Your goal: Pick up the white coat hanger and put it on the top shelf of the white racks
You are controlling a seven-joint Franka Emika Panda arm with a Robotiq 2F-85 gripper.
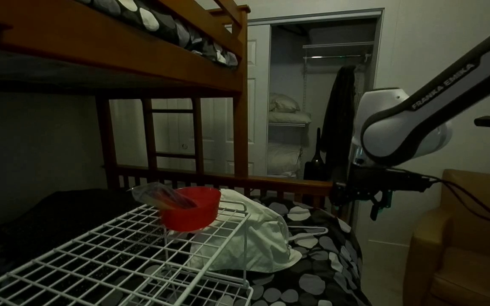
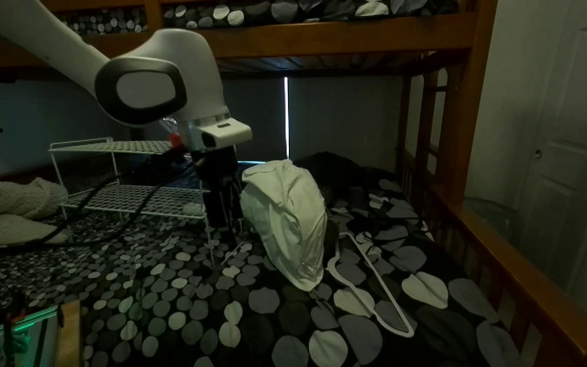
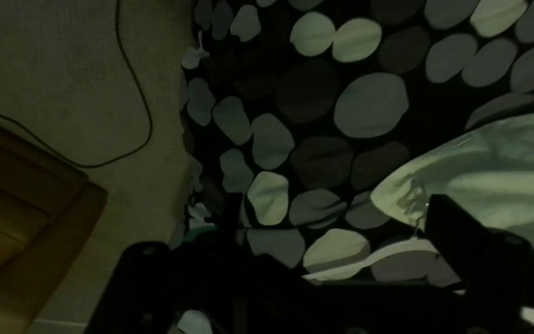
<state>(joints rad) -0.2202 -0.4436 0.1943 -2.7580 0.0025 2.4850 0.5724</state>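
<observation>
The white coat hanger point(image 1: 313, 233) lies flat on the dotted bedspread. It also shows in an exterior view point(image 2: 378, 282), beside the white cloth bundle. In the wrist view the hanger point(image 3: 398, 245) is partly hidden by my fingers. The white wire rack point(image 1: 212, 260) stands on the bed; its top shelf also shows in an exterior view point(image 2: 138, 147). My gripper point(image 3: 336, 211) is open and empty, fingers spread wide, with the hanger below and between them in the wrist view. In an exterior view my gripper point(image 1: 357, 203) is clearly above the bed. It also shows in an exterior view point(image 2: 228, 229).
A red bowl point(image 1: 198, 212) with a clear plastic bag stands on the top shelf. A white cloth bundle point(image 2: 286, 219) lies between rack and hanger. The upper bunk point(image 1: 143, 59) hangs over the rack, and a wooden rail point(image 2: 517, 285) edges the bed. A tan armchair point(image 1: 462, 238) stands nearby.
</observation>
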